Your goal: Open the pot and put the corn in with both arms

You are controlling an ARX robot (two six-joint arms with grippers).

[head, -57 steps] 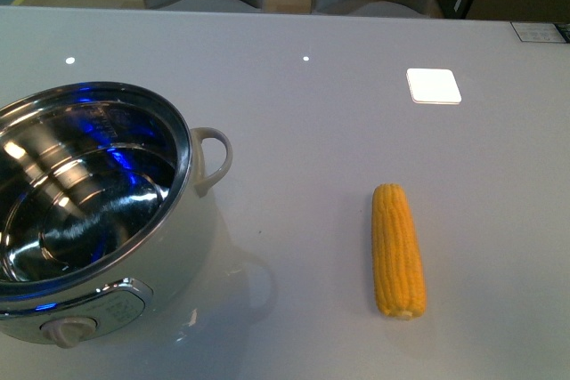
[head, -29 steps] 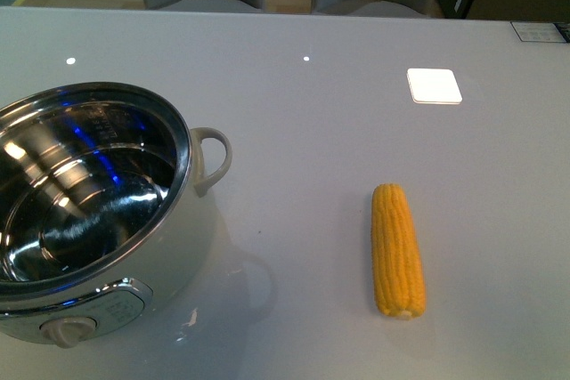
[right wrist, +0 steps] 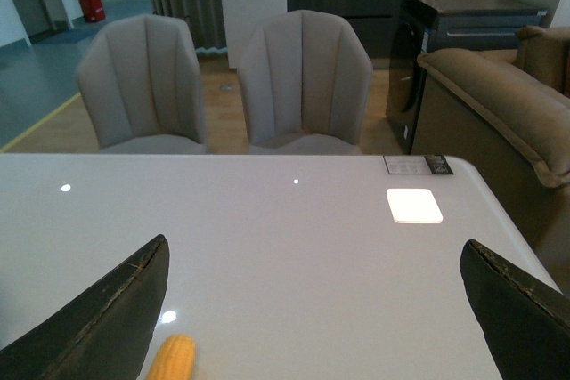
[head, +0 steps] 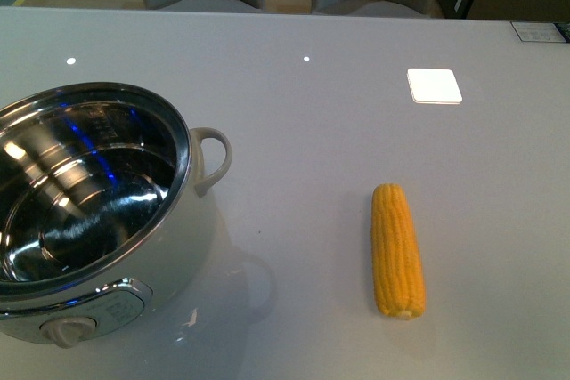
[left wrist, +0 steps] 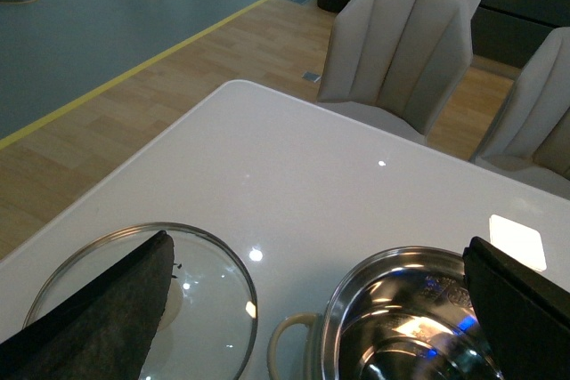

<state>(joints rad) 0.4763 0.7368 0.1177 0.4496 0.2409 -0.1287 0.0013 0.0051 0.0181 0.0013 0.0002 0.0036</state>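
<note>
Pot (head: pixel 183 238) sits uncovered at the near left of the table (head: pixel 338 131); the corn (head: pixel 397 250) lies flat to its right, well apart. In the left wrist view the left gripper (left wrist: pixel 316 239) is spread wide and empty, the glass lid (left wrist: pixel 214 309) lying on the table beside the pot. In the right wrist view the right gripper (right wrist: pixel 313 242) is also spread and empty, the corn's tip near one finger

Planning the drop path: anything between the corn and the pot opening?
Nothing visible. Bare table lies between corn and pot; the lid is off, lying beside the pot away from the corn.
</note>
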